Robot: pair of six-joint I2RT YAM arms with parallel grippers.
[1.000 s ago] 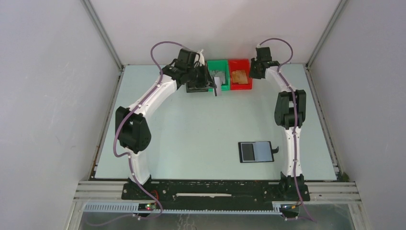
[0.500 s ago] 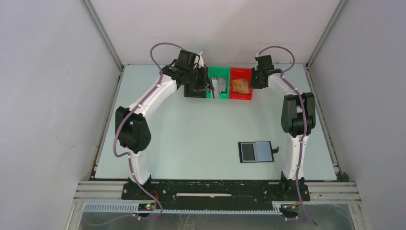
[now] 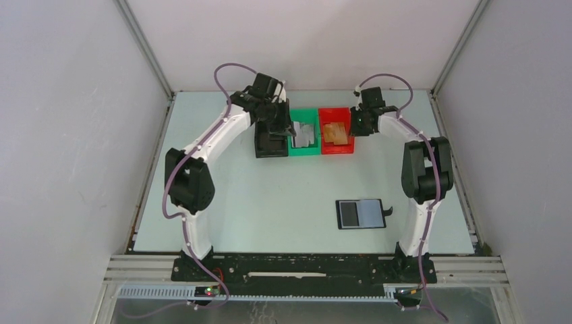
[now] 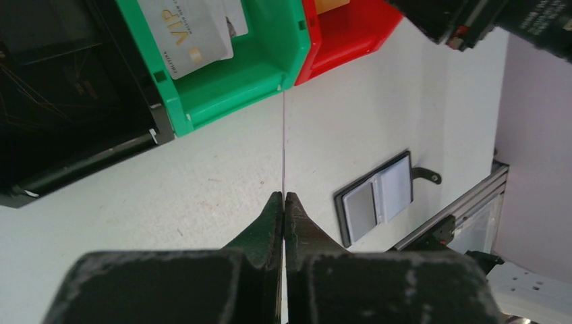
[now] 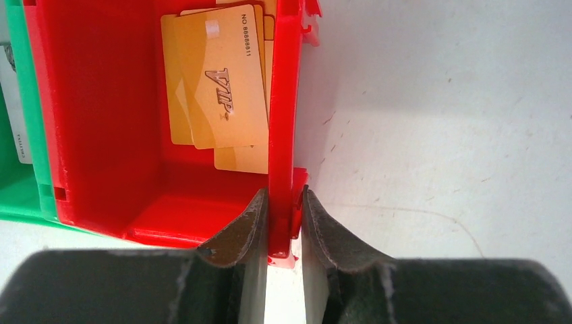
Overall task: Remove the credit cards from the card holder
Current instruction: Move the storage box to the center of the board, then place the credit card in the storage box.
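The right fingers pinch the red bin's side wall, the left fingers are closed together, and the card holder lies open on the tabletop well apart; a tug could tip the bin and spill its orange cards.

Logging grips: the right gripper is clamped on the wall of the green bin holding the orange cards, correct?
No, red: the right gripper is clamped on the wall of the red bin holding the orange cards, as the right wrist view shows.

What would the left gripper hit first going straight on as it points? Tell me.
Probably the bare table just ahead of the left gripper, short of the corner of the green bin beside the red bin; depth is unclear, so perhaps that corner instead.
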